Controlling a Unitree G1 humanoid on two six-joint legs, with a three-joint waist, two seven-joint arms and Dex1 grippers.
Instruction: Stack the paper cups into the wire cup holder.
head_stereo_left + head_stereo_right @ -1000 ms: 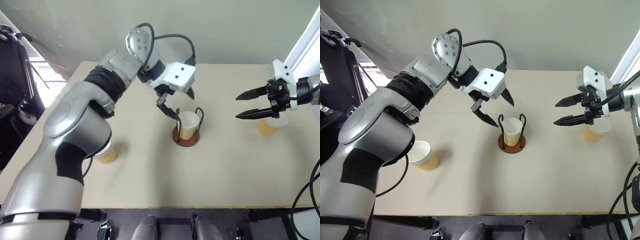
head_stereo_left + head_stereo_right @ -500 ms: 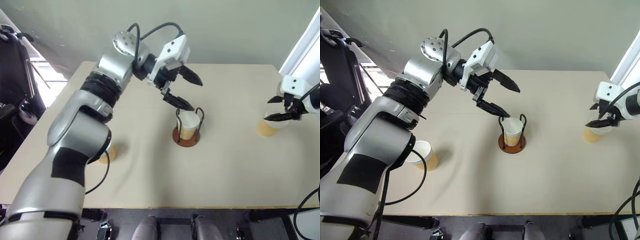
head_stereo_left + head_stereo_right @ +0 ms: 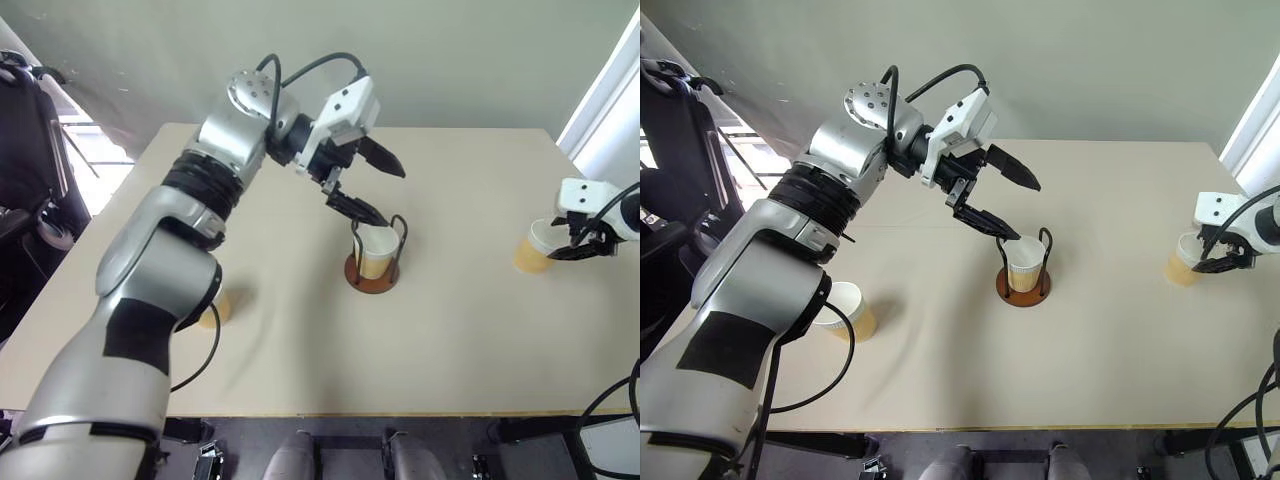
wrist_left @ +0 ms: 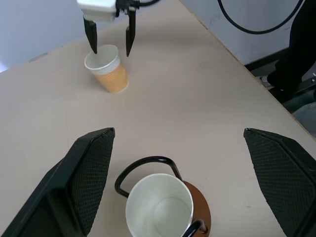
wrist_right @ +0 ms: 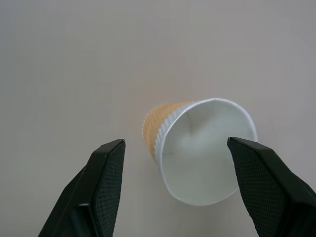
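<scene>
Right gripper lined up on the next cup

The right gripper (image 5: 173, 192), jaws spread, brackets an upright paper cup (image 5: 200, 148) on the desk (image 3: 460, 330); the left gripper (image 3: 1005, 200), spread empty, hovers above the wire cup holder (image 3: 1025, 270), one cup inside.

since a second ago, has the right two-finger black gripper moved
Yes. The right gripper has swung out toward the table's right edge and dropped, from left of the tan paper cup standing there to right over it, fingers open either side of its rim.
</scene>
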